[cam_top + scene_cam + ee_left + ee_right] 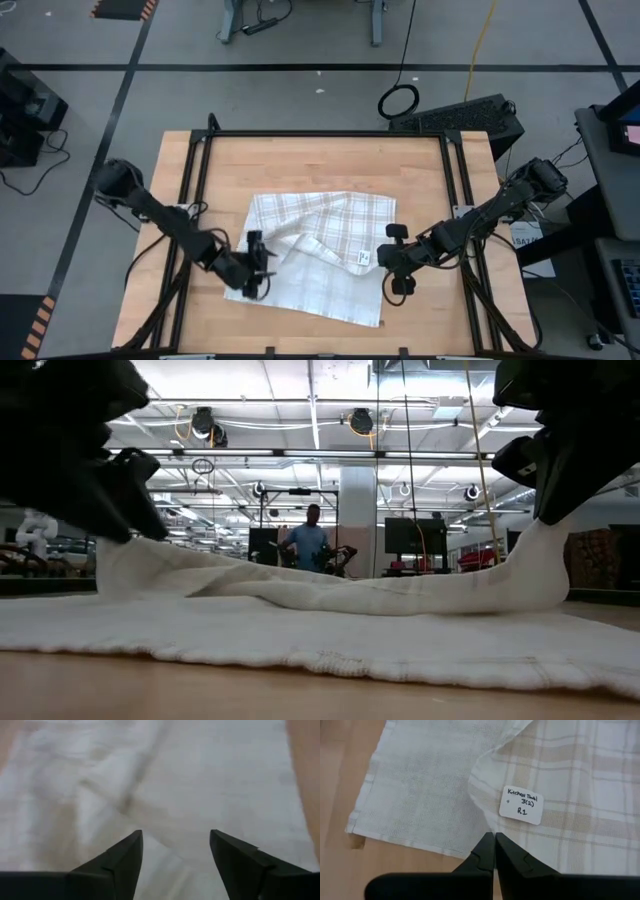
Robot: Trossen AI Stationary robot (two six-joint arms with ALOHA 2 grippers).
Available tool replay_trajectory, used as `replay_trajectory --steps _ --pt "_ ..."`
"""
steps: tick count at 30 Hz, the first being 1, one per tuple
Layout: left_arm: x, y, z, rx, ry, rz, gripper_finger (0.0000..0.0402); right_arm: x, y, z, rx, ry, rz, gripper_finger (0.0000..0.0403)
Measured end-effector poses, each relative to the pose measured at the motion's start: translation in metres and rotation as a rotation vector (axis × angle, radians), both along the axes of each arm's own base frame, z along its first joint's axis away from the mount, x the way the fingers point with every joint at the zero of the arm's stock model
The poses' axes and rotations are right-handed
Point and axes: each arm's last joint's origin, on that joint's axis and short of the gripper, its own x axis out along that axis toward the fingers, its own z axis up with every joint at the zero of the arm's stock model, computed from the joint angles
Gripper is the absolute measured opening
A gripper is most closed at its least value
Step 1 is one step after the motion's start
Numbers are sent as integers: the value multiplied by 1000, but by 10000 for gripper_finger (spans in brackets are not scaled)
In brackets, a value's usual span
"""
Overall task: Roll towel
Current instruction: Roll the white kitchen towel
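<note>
Tabletop [200, 170]: wooden; I see the towel [330, 290] spread mid-table, partly folded.
Left gripper [175, 851]: fingers apart, empty, over towel's left edge.
Right gripper [494, 845]: pinched on towel fold beside tag [521, 805].
Risk: one-sided pull may skew the roll, I judge.

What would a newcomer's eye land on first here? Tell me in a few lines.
First, the towel, a plaid cloth spread over the middle of the wooden table, with one layer folded back over the rest. Next, the two dark arms meeting it from either side: the left gripper open over its left edge, the right gripper shut on a fold beside the small handwritten tag.
</note>
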Motion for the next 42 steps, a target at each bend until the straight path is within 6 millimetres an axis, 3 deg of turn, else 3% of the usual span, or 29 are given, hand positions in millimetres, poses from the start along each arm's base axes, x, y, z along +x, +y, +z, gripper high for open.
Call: replay_trajectory --steps 5,15,26,42 --pt "-7 -17 -16 149 93 -174 221 1 0 0 0 -8 -2 0" --pt "-5 -20 -21 470 145 -432 194 3 1 2 5 -47 -20 0" --pt "-7 -15 -16 654 245 -432 193 3 1 2 -1 -48 -11 0" --pt "-5 -6 -17 655 330 -427 193 4 1 2 0 -50 -13 0"
